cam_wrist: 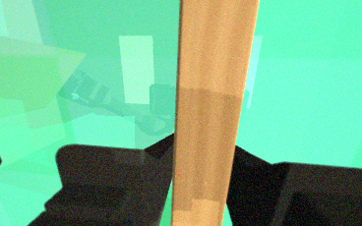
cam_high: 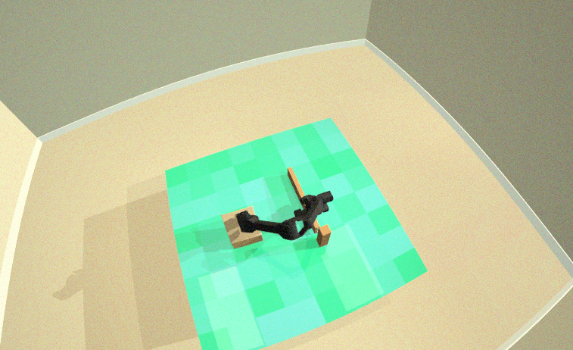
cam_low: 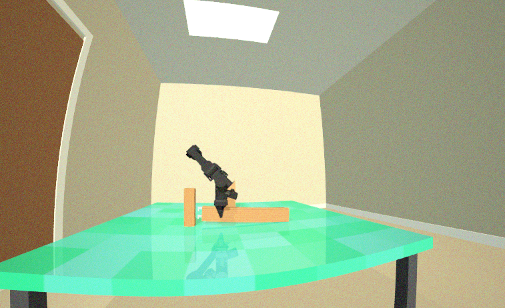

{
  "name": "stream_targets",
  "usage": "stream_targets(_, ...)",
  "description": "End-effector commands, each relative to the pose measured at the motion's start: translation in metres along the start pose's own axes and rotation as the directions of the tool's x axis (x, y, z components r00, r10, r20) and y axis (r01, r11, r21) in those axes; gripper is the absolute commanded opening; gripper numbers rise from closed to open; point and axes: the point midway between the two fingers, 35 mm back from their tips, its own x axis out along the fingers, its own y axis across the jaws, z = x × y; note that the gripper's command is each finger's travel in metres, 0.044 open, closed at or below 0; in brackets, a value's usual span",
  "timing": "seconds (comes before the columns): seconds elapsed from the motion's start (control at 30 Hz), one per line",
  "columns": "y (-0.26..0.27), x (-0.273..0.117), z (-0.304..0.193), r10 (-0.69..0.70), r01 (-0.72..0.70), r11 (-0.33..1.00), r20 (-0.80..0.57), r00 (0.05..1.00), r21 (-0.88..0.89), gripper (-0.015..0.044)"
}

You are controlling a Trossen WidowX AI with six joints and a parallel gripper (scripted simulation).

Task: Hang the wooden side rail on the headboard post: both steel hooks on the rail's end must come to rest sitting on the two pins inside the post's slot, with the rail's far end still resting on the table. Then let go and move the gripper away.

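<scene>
The long wooden side rail (cam_high: 296, 182) (cam_low: 257, 214) (cam_wrist: 216, 59) stands on its narrow edge. In the exterior view its far end is at the table and its hook end looks slightly raised. My gripper (cam_low: 220, 215) (cam_wrist: 196, 138) is shut on the rail, nearer its hook end, with one finger on each side. Two pale steel hooks (cam_low: 199, 209) stick out from the rail's end toward the headboard post (cam_high: 323, 237) (cam_low: 189, 206). The post stands upright. In the exterior view the hooks show in a narrow gap beside it, outside the post. The slot and pins are not visible.
The arm's base stands on a square wooden block (cam_high: 253, 236) on the green checkered table (cam_high: 271, 300) (cam_low: 151, 264). The arm (cam_high: 275, 226) (cam_low: 210, 170) reaches from the block over to the rail. The table's reflections and shadows show in the wrist view.
</scene>
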Motion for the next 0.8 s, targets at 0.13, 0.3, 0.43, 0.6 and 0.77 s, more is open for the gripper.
stream_targets(0.13, -0.005, -0.0077, -0.0002, -0.02, 0.02, 1.0, 0.0, 1.0, 0.01, 0.0)
stream_targets(0.3, -0.005, -0.0086, -0.0002, -0.02, 0.02, 1.0, 0.0, 1.0, 0.01, 0.0)
stream_targets(0.43, -0.005, -0.0092, -0.0002, -0.02, 0.02, 1.0, 0.0, 1.0, 0.01, 0.0)
stream_targets(0.6, -0.005, -0.01, -0.0002, -0.02, 0.02, 1.0, 0.0, 1.0, 0.01, 0.0)
stream_targets(0.77, -0.005, -0.0109, -0.0002, -0.02, 0.02, 1.0, 0.0, 1.0, 0.01, 0.0)
